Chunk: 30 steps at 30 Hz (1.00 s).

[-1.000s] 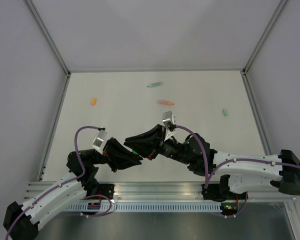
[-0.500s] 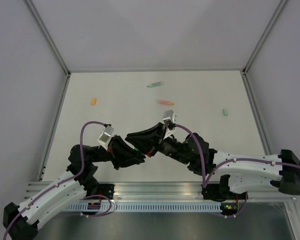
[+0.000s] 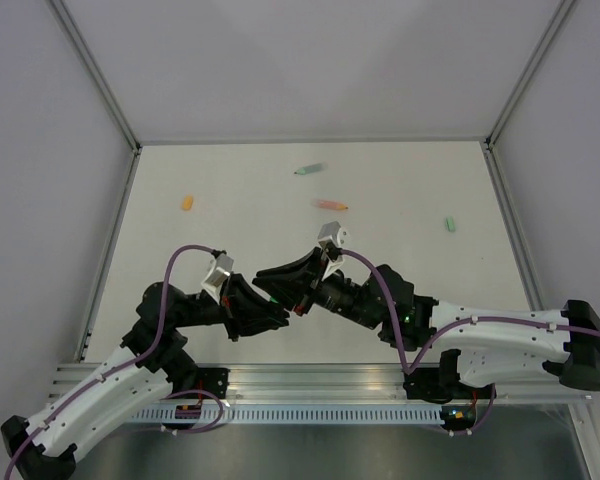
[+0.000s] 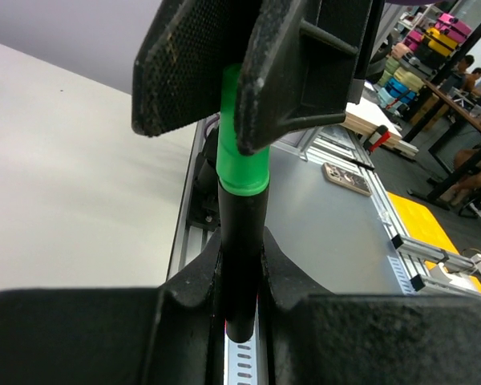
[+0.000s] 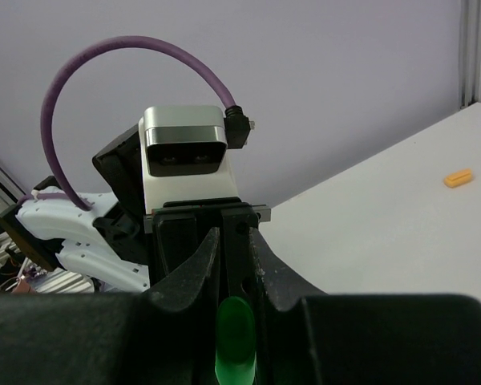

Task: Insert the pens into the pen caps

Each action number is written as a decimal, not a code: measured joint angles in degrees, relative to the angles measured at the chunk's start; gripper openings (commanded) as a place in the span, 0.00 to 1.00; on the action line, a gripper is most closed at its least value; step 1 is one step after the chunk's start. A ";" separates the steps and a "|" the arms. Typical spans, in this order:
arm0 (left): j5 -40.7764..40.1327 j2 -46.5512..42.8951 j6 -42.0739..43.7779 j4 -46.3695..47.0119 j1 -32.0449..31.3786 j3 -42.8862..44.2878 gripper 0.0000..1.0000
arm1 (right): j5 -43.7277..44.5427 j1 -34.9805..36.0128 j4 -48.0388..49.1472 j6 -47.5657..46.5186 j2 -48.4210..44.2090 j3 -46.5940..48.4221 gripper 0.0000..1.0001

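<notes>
Above the tabletop's (image 3: pixel 240 230) near edge, the left claw (image 4: pixel 240 277) pinches the black pen (image 4: pixel 240 233) and the right claw (image 5: pixel 235 265) pinches the green cap (image 4: pixel 244 156), nose to nose and in line, apparently so the pen seats squarely.

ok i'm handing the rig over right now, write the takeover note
Left gripper: shut on the black pen.
Right gripper: shut on the bright green cap, set over the pen's tip; full seating unclear.
Lying apart on the table: mint pen, orange pen, orange cap, mint cap.
Done: nothing confirmed.
Left: press this pair home, then cap the other two.
</notes>
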 measured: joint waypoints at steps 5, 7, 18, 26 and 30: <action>-0.70 -0.48 2.10 -3.32 0.00 0.57 0.02 | 0.42 0.00 -1.49 0.09 0.15 0.24 0.00; -1.09 -0.48 2.43 -4.02 -0.02 0.74 0.02 | 0.85 0.00 -1.31 0.39 0.15 0.02 0.00; -0.55 0.44 2.60 -6.14 -0.11 2.23 0.02 | 1.05 0.00 3.17 1.77 0.61 -2.19 0.00; 2.25 2.14 2.01 -9.84 -0.13 5.01 0.02 | -0.04 0.11 8.26 3.50 1.27 -4.22 0.00; 3.48 1.46 2.08 -12.09 -0.24 5.73 0.02 | -0.63 0.85 8.48 3.91 1.27 -4.37 0.00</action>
